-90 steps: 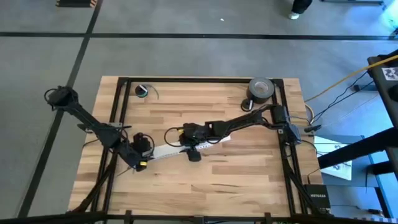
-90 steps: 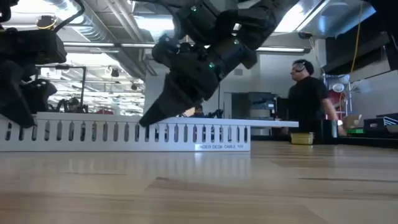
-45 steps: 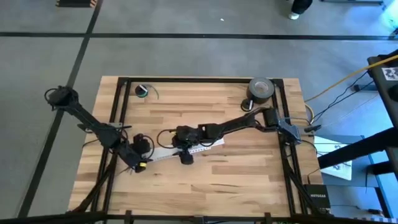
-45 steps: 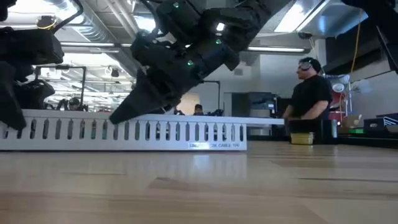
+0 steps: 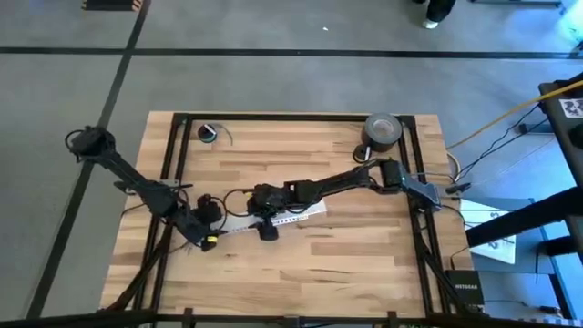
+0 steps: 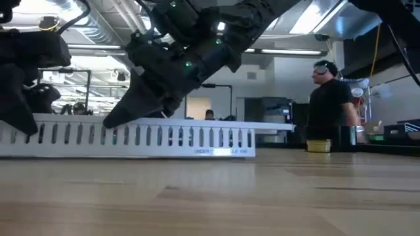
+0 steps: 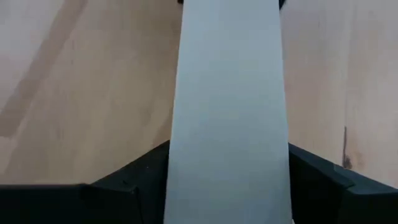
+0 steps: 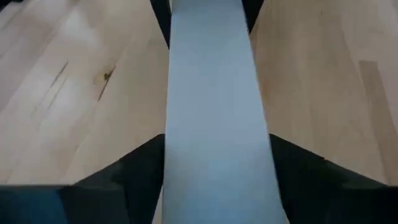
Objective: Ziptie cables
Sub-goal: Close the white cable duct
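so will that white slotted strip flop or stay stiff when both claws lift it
Probably fairly stiff: the white slotted strip runs straight between the left claw and the right claw. Likely light, since it looks thin and full of slots. Its long, smooth top might let it slip.

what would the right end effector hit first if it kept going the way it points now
Probably the left end effector: the right end effector straddles the long white slotted plastic strip and points along it toward the left one; depth is unclear.
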Robot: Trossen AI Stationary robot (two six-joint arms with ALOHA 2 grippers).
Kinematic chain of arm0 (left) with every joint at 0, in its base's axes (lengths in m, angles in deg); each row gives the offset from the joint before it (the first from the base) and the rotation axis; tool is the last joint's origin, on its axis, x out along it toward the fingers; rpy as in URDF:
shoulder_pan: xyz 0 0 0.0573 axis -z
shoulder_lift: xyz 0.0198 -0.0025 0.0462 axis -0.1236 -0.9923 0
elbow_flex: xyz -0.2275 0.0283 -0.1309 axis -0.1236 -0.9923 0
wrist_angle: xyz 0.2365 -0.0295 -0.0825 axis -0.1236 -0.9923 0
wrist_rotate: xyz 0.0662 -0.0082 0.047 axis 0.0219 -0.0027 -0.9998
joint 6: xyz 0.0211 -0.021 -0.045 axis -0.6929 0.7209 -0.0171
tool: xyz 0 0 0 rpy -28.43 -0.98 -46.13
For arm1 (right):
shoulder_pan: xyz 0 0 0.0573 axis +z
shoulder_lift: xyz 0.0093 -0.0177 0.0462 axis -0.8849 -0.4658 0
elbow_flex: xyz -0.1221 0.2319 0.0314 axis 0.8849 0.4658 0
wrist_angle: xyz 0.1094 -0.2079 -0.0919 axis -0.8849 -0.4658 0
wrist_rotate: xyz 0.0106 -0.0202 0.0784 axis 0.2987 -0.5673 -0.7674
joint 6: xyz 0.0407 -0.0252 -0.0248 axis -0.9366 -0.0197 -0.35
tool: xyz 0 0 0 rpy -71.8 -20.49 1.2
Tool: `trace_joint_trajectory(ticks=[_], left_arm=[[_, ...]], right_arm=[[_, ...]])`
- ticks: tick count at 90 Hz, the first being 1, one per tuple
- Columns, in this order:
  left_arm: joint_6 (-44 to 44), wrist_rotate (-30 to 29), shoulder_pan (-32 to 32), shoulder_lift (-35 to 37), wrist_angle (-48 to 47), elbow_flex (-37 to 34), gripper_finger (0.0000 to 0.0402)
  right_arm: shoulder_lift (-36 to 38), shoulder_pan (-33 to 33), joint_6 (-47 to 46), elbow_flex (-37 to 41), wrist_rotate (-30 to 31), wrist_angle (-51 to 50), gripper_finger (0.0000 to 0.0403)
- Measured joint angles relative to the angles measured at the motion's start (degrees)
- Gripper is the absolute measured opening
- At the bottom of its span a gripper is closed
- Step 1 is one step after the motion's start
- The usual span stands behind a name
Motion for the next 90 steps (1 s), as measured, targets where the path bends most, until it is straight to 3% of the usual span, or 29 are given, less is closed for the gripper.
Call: trace_joint_trajectory(ticks=[20,44,66,76,90], left_arm=[[1.28,1.03,0.07,0.0,0.63,-0.08,0.0235],[1.24,0.57,-3.89,0.0,5.91,-0.1,0.0235],[-3.45,0.61,-10.71,-2.54,13.85,-0.08,0.0283],[-1.8,0.56,-14.23,-5.17,16.68,-0.09,0.0317],[-1.61,-0.25,-16.57,-5.98,18.25,0.57,0.0336]], right_arm=[[2.46,-0.5,0.35,0.06,-0.02,-4.9,0.0304],[6.66,-3.32,6.2,1.93,-1.94,-13.52,0.032],[13.33,-7.79,9.18,14.09,-9.74,-5.08,0.0321],[15.94,-9.12,9.46,20.32,-10.55,3.17,0.0321],[19.38,-9.93,9.96,23.91,-10.57,3.5,0.0321]])
